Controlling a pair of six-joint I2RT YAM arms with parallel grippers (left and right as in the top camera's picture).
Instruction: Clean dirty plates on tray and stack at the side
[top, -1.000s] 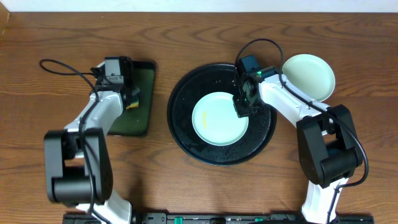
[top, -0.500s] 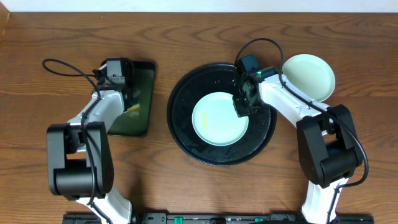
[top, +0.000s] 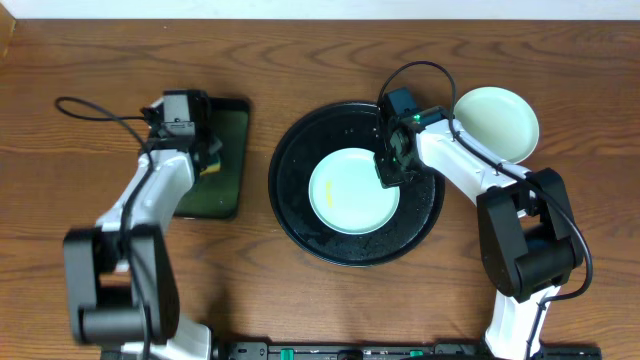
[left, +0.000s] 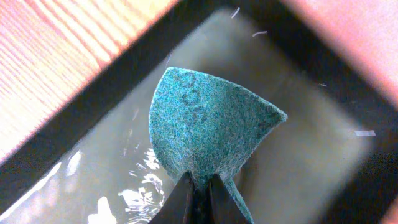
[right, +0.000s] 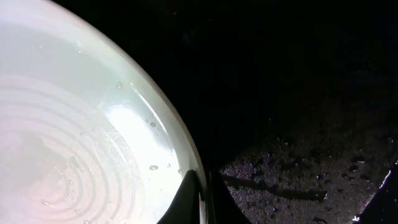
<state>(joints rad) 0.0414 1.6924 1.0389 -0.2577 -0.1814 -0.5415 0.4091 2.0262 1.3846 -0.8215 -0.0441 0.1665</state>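
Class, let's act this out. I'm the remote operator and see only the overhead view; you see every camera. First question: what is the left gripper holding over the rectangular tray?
Observer: The left gripper is shut on a teal scouring pad, pinched at its lower edge.
Operator: Is that tray dry?
Observer: No. The floor of the rectangular tray looks wet, with bright ripples beside the pad.
Operator: And does the right gripper actually have the plate?
Observer: Yes. The right gripper is shut on the rim of the plate.
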